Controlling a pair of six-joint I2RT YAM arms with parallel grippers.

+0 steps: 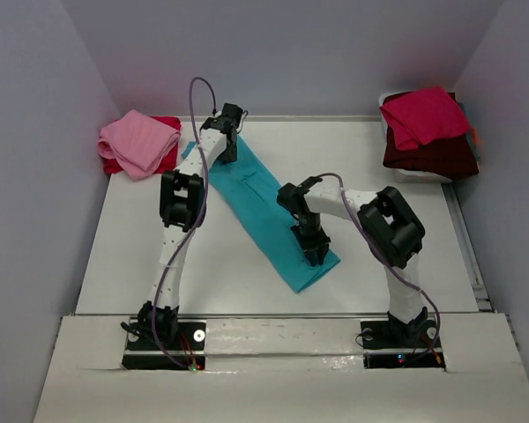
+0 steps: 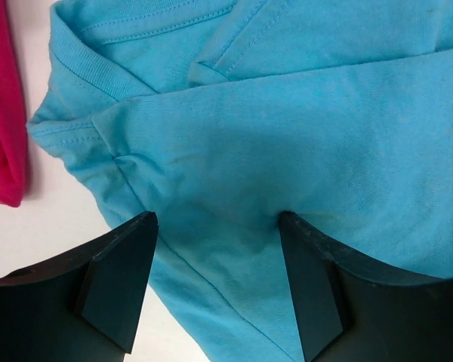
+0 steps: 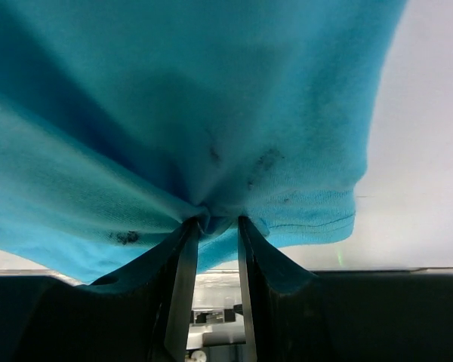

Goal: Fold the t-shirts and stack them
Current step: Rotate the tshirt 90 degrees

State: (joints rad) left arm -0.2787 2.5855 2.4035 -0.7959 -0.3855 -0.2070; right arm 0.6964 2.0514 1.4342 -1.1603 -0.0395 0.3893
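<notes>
Folding was partway: soft turquoise cloth t-shirt (image 1: 256, 189) lay in a long strip, right gripper (image 3: 217, 222) clamped its hem, left gripper (image 2: 215, 222) open; stacking remained

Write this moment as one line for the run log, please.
stage: folding | turquoise t-shirt: folded strip on table | left gripper: open at collar end | right gripper: shut on hem end

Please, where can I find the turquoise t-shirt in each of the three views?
Top external: the turquoise t-shirt lies as a long diagonal strip in the middle of the table.
Left wrist: it fills most of the picture, above the open left gripper.
Right wrist: it fills the upper part, its edge pinched in the right gripper.
Shared landmark: the white table beside the cloth.
</notes>
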